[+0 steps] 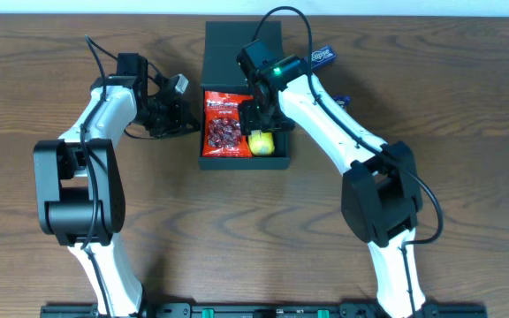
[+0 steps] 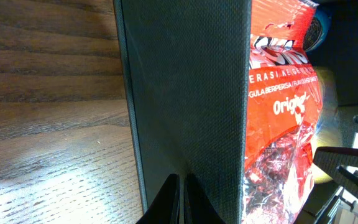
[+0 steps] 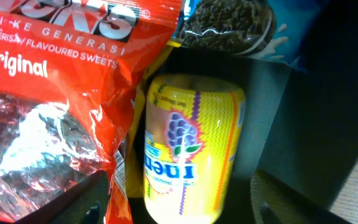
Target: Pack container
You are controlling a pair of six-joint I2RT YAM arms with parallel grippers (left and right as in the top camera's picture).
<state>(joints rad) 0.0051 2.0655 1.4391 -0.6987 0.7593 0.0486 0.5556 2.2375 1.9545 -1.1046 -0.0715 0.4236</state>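
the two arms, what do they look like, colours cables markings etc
Both arms have white tube links with bulky black joint housings. The left arm and right arm each trail a thin black cable loop. A green light glows by the right wrist. The left gripper's fingers are slim and black.

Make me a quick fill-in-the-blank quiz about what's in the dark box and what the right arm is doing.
The container holds a red packet marked ___. Beside it lies a ___ item showing grapes. The right gripper hovers over the container, jaws ___.
Missing: Original, yellow, open.
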